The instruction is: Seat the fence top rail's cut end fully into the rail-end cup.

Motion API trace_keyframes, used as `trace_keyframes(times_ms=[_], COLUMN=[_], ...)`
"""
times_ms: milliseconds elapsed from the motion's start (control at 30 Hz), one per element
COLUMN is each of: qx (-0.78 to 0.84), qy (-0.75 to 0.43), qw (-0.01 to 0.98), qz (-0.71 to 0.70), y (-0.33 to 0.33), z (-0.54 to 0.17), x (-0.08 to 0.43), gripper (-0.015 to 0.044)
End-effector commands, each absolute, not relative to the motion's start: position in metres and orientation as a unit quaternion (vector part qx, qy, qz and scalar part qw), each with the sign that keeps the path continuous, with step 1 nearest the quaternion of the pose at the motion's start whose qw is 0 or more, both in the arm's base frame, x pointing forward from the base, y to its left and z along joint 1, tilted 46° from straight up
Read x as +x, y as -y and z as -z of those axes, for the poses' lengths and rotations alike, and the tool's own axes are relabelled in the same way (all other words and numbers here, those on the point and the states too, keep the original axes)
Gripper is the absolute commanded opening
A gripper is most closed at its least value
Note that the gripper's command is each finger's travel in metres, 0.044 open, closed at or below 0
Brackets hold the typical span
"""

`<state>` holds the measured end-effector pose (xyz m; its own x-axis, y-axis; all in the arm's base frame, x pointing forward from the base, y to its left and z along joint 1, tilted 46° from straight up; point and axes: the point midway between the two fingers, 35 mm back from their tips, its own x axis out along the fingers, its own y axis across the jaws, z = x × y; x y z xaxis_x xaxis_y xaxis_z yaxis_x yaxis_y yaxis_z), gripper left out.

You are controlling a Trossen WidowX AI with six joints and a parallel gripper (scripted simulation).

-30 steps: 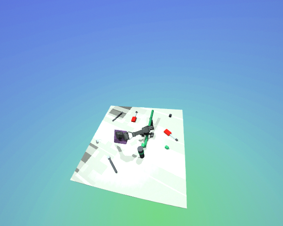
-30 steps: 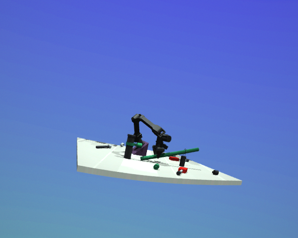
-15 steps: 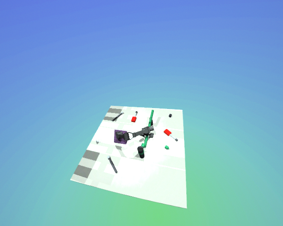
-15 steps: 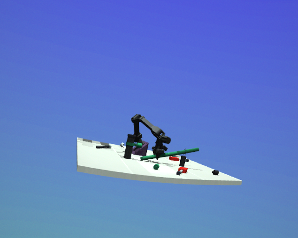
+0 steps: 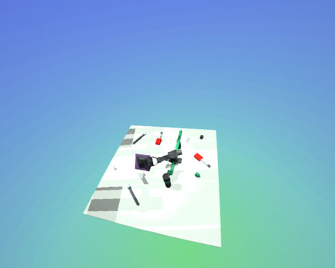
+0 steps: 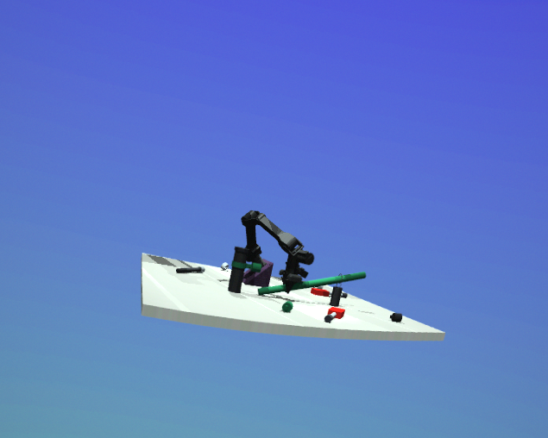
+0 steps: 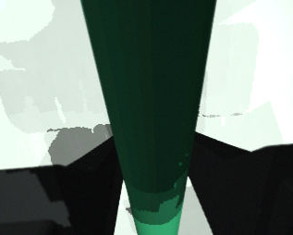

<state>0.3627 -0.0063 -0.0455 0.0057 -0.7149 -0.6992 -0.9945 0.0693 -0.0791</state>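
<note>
The long green cylindrical fence rail (image 6: 311,282) is clamped between the black fingers of the gripper (image 6: 290,284), which is closed on the rail partway along its length. The rail is held tilted above the middle of the white tabletop (image 6: 193,301), its lower cut end apart from the green rail-end cup (image 6: 251,265) on the big dark post (image 6: 236,275).

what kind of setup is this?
Likely a benchtop fence-fitting rig: a pale slab carrying a dark post with a green band, a green rail held in the gripper, and scattered red-handled tools.
</note>
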Motion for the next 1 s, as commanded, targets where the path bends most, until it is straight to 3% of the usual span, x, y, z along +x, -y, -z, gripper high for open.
trace_keyframes(times_ms=[0,967], qx=[-0.642,-0.666], qy=[-0.666,-0.699], qw=[0.299,0.212], qz=[-0.234,-0.154], y=[0.003,-0.051], z=[0.043,0.002], x=[0.363,0.366], gripper=[0.0000,0.0000])
